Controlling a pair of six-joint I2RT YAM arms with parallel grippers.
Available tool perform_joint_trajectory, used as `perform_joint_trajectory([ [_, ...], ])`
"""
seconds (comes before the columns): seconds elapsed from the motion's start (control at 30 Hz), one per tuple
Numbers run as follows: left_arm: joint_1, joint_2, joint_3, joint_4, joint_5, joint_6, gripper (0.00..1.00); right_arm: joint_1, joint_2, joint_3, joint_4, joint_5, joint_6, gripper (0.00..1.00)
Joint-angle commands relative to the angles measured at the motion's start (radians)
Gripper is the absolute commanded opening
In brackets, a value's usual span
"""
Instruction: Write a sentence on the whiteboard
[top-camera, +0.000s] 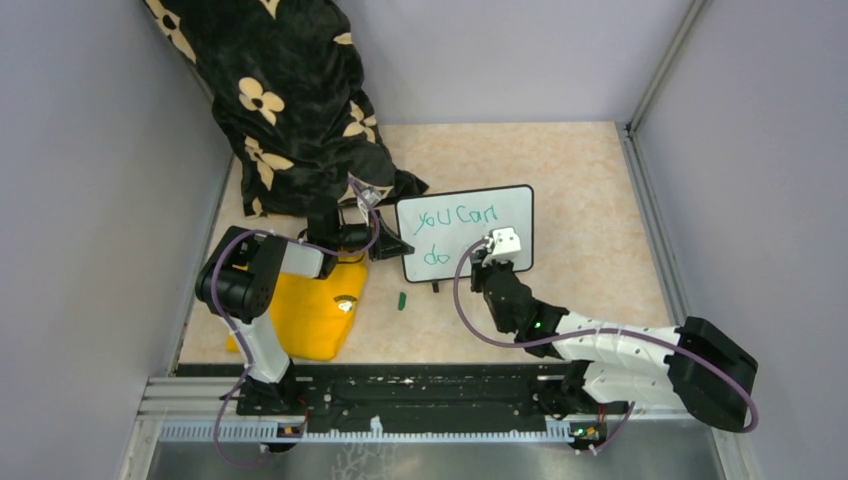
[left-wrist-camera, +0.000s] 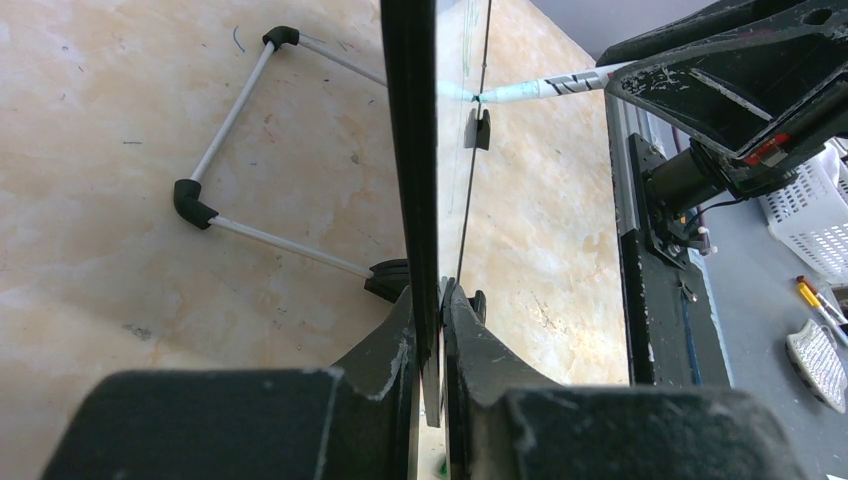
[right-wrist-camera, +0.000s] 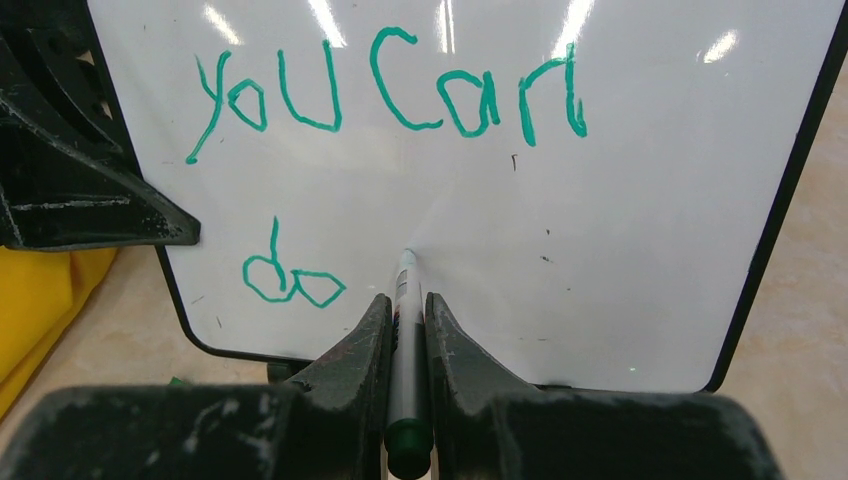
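The whiteboard (top-camera: 470, 225) stands upright mid-table, white with a thin black frame. My left gripper (top-camera: 385, 243) is shut on its left edge; in the left wrist view the board's edge (left-wrist-camera: 410, 150) runs up from between the jaws. The sentence (right-wrist-camera: 385, 90) reads "you can" above "do" in green. My right gripper (right-wrist-camera: 405, 310) is shut on a grey marker (right-wrist-camera: 405, 340) with a green end. Its tip touches the board to the right of "do". The marker also shows in the left wrist view (left-wrist-camera: 550, 87).
A yellow cloth (top-camera: 310, 310) lies under the left arm. A black flowered cloth (top-camera: 290, 100) is heaped at the back left. A green marker cap (top-camera: 401, 299) lies on the table in front of the board. The board's wire stand (left-wrist-camera: 240, 160) is behind it.
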Motion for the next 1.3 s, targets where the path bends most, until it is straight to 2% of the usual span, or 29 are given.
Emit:
perform_joint_trajectory([
  [0.0, -0.019, 0.024, -0.002, -0.071, -0.070, 0.082, 0.00, -0.019, 0.013, 0.053, 0.058, -0.001, 0.003, 0.00],
  [0.87, -0.019, 0.019, -0.001, -0.084, -0.073, 0.090, 0.00, -0.023, -0.054, -0.051, -0.061, -0.075, 0.095, 0.00],
  [1.27, -0.020, 0.019, -0.001, -0.089, -0.076, 0.094, 0.00, -0.023, -0.086, -0.053, -0.088, -0.035, 0.092, 0.00],
])
